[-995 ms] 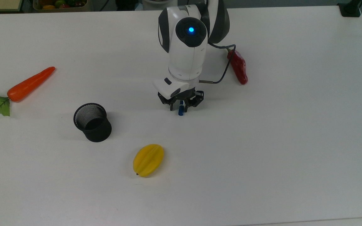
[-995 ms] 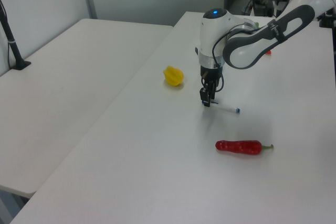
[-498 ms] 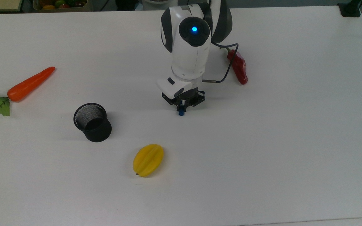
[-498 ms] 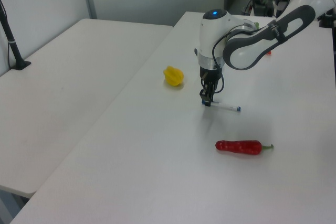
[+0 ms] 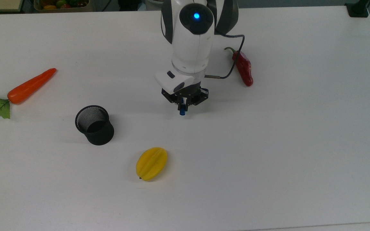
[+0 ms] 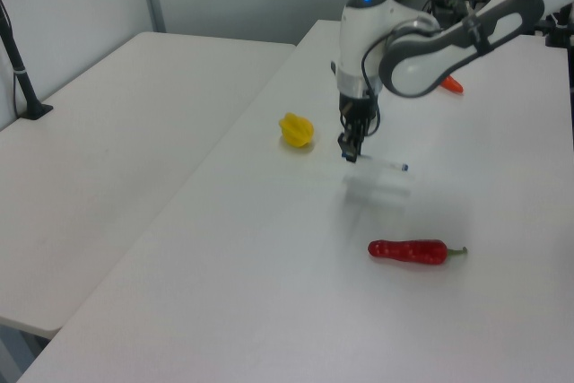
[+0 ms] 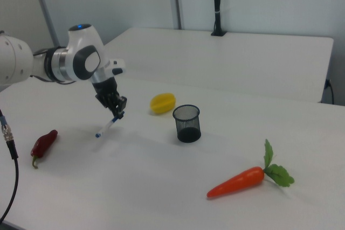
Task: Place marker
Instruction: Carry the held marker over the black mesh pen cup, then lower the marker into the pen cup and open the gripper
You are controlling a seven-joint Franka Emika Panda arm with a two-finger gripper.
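1. Since a second ago I see the marker (image 7: 108, 127) has left the table (image 5: 300, 144); it was lying flat then, and now it hangs off the surface with a shadow under it in the left view.
2. My gripper (image 5: 183, 104) was open around the blue cap; now it is clamped on that cap end, and the arm (image 5: 191, 41) has risen.
3. The marker (image 6: 381, 165) slopes down from the fingers, its free end lowest, toward the right view's left.
4. The wrist points straight down, with the forearm reaching in from the top view's upper edge.
5. The black mesh cup (image 5: 94, 125), yellow fruit (image 5: 151, 163), carrot (image 5: 30, 86) and red chili (image 5: 244, 68) sit where they were.
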